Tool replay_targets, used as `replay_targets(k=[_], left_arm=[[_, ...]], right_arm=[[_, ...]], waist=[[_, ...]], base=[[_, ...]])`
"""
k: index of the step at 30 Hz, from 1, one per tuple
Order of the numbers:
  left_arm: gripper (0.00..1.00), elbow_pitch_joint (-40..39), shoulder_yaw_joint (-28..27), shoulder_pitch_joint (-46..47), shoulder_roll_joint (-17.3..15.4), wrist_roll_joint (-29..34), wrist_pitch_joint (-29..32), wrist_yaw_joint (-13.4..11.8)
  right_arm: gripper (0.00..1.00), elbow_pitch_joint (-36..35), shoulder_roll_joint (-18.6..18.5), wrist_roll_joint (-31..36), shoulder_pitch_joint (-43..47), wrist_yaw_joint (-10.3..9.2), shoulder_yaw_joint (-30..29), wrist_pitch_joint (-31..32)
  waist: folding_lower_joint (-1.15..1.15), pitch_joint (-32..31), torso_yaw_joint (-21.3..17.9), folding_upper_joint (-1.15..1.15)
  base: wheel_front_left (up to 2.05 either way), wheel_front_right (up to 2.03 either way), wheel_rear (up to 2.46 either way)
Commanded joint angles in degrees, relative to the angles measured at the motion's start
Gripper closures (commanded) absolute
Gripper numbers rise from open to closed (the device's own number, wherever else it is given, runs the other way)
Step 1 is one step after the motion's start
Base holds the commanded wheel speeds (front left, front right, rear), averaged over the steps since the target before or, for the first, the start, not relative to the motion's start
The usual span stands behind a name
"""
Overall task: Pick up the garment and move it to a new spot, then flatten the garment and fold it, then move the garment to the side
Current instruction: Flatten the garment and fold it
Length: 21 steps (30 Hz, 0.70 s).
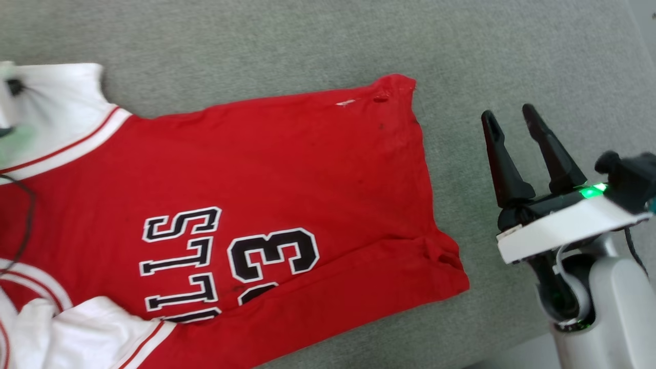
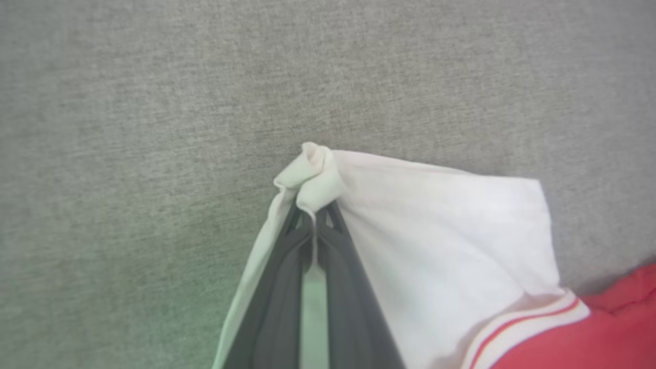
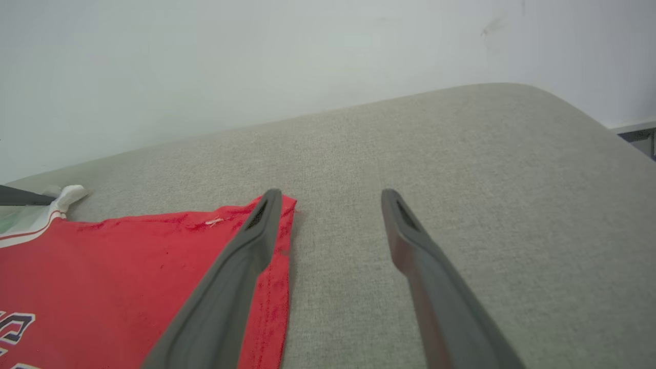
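Pinching a bunched fold of a white sleeve (image 2: 435, 230), the left tool (image 2: 313, 218) has its two dark fingers pressed together at the lower middle of the left wrist view, with the cloth puckered over their tips. The shirt (image 1: 287, 169) lies face up across the left and middle of the head view on the grey fabric worktop (image 1: 307, 41). Its hem is toward the right and its collar end is cut off by the left edge. Black, white-edged letters and a number (image 1: 271, 251) sit at the lower centre of that frame. A second sleeve (image 1: 87, 333) lies crumpled in the lower left corner. The right tool (image 1: 507, 111) stands at the right of the frame, fingers wide apart and holding nothing, clear of the hem. In the right wrist view the finger (image 3: 256, 230) on the frame's left overlaps the hem's far corner; whether it touches cannot be told. A pale wall (image 3: 256, 61) rises behind.
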<state>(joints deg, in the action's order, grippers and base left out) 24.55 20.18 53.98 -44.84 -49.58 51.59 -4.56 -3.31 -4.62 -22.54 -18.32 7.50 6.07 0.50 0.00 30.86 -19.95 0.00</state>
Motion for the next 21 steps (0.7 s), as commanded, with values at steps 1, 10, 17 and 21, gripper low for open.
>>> replay_targets(k=[1, 10, 17, 21], left_arm=[[1.00, 0.16, 0.74, -1.34, 1.47, -0.13, -0.80, 0.71], [1.00, -3.06, 1.35, 1.63, 6.48, -0.06, -7.13, 3.57], [1.00, -7.31, 2.80, 2.86, 9.05, 0.77, -9.48, 4.64], [1.00, -8.74, 3.15, 2.81, 9.68, 0.95, -10.32, 4.89]], right_arm=[[0.00, 1.28, -1.24, -1.17, -1.52, -0.02, -0.25, 2.04], [0.00, 12.83, -7.88, -9.15, -10.69, -0.02, 0.44, 22.01], [0.00, 20.01, -10.26, -11.76, -18.83, -0.02, 1.40, 31.67], [0.00, 23.05, -10.30, -11.61, -21.19, -0.02, 2.04, 33.82]], waist=[[0.00, -1.40, 1.51, 0.00], [0.00, -3.88, 8.25, 0.00], [0.00, -2.30, 12.95, 0.00], [0.00, -1.51, 14.29, 0.00]], base=[[0.00, 0.00, 0.00], [0.00, 0.00, 0.00], [0.00, 0.00, 0.00], [0.00, 0.00, 0.00]])
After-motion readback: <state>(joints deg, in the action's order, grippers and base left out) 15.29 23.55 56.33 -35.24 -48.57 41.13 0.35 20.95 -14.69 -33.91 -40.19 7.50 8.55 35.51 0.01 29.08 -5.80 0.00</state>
